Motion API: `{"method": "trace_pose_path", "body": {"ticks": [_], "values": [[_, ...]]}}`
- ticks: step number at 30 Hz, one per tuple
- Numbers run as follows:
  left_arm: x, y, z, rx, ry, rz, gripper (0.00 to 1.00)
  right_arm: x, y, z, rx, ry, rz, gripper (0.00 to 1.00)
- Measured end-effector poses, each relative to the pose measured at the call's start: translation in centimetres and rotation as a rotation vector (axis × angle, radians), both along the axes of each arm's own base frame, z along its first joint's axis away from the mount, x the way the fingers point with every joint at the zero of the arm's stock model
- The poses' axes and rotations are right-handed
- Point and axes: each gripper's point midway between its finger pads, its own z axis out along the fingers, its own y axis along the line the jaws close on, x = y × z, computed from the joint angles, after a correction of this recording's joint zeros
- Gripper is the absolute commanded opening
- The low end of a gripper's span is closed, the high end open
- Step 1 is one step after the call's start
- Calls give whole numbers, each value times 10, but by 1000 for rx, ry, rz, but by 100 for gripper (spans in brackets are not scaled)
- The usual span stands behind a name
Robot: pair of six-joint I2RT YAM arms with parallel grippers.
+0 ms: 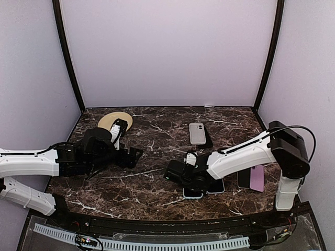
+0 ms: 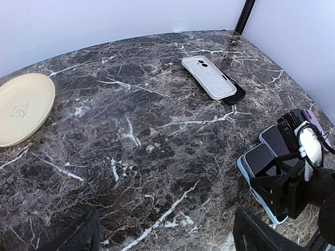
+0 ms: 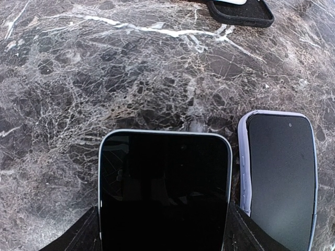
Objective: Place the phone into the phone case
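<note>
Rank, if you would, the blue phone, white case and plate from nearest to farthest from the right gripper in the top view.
From the right gripper:
1. Blue phone, right at the gripper, poking out on its near side.
2. White case, farther back, mid-table.
3. Plate, far off at the back left.
</note>
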Motion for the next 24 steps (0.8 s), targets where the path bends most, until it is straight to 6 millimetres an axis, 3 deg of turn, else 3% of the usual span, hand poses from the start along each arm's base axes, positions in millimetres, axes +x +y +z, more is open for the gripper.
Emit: {"method": "trace_pose_path", "body": {"ticks": [2, 6, 24], "values": [[0, 1, 0, 4, -4, 3, 90, 0, 0, 0, 0, 0, 0, 84], [2, 2, 1, 16, -14, 7, 90, 1, -2, -1, 13, 11, -18, 97], [3, 7, 5, 30, -40, 18, 90, -4, -5, 0, 17, 152, -4, 98]]}}
